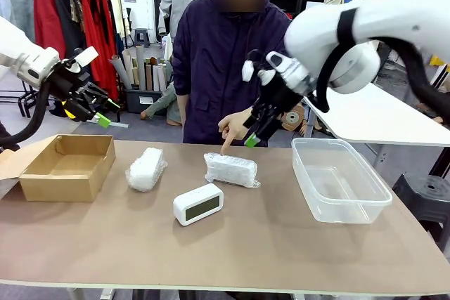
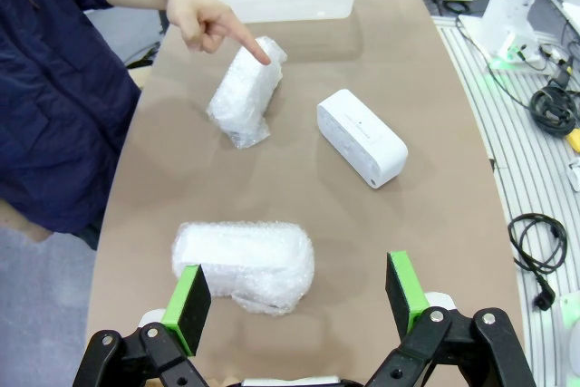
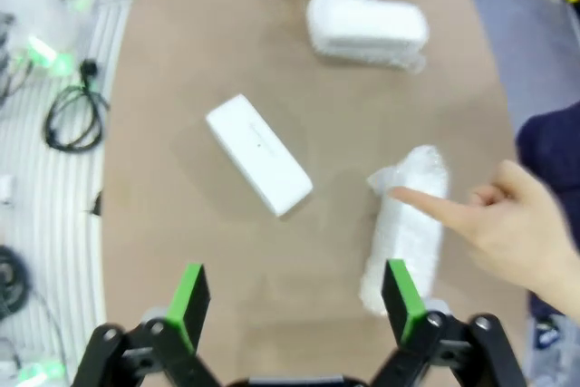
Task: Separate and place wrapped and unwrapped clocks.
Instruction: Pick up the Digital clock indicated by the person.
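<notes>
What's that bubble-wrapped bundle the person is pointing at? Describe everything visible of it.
The wrapped clock is a white oblong block inside clear bubble wrap, with wrap crumpled at its ends. It lies flat on the brown table, near the person's side, apart from the bare clock in front of it. The person's hand points at it, index fingertip at its top edge.

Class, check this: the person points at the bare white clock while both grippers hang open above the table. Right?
One slip: the person's hand points at the bubble-wrapped clock nearer the clear tub, not the bare clock; the left wrist view shows it. The left gripper and right gripper do hang open.
</notes>
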`<state>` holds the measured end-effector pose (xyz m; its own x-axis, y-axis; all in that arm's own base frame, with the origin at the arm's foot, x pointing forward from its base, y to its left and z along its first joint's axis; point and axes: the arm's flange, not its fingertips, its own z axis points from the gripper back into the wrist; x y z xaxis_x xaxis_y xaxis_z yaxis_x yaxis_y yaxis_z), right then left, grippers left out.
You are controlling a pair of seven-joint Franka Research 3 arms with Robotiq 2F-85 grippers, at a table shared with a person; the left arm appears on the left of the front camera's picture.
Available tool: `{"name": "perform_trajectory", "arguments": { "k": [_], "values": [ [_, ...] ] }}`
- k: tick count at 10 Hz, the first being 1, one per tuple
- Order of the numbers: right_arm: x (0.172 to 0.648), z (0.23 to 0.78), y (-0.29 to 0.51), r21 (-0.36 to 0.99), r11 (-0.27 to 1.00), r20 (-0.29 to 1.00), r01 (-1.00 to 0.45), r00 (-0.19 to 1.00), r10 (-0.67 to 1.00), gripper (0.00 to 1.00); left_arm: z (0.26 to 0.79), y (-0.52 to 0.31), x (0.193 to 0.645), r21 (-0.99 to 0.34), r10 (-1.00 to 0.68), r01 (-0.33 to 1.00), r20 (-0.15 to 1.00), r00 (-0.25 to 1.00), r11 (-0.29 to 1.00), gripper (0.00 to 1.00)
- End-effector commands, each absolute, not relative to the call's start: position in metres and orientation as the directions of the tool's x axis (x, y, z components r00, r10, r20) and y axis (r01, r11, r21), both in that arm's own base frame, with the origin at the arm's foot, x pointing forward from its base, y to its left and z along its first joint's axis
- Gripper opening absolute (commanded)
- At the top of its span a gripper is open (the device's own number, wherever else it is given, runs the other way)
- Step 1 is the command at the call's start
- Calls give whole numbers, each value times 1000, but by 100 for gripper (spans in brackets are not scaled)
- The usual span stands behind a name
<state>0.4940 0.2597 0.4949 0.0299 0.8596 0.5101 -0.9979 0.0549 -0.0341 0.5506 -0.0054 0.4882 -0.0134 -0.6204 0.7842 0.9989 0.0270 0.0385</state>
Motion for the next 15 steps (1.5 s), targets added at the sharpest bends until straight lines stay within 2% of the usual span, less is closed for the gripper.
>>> {"name": "perform_trajectory", "arguments": {
  "k": [1,3,5,12,15],
  "values": [
    [502,486,287,-27,30,379,-999,17,925,100,489,-5,550,40,-617,999,787,-15,26,100],
    [500,468,311,-14,-46,265,-999,-48,963,100,489,-5,550,40,-617,999,787,-15,26,100],
    [495,456,323,-17,-92,210,-996,-94,973,100,489,-5,550,40,-617,999,787,-15,26,100],
    [493,446,319,-23,-119,228,-993,-121,966,100,489,-5,550,40,-617,999,787,-15,26,100],
    [488,432,345,-91,-272,192,-958,-285,939,100,489,-5,550,40,-617,999,787,-15,26,100]
  ]
}}
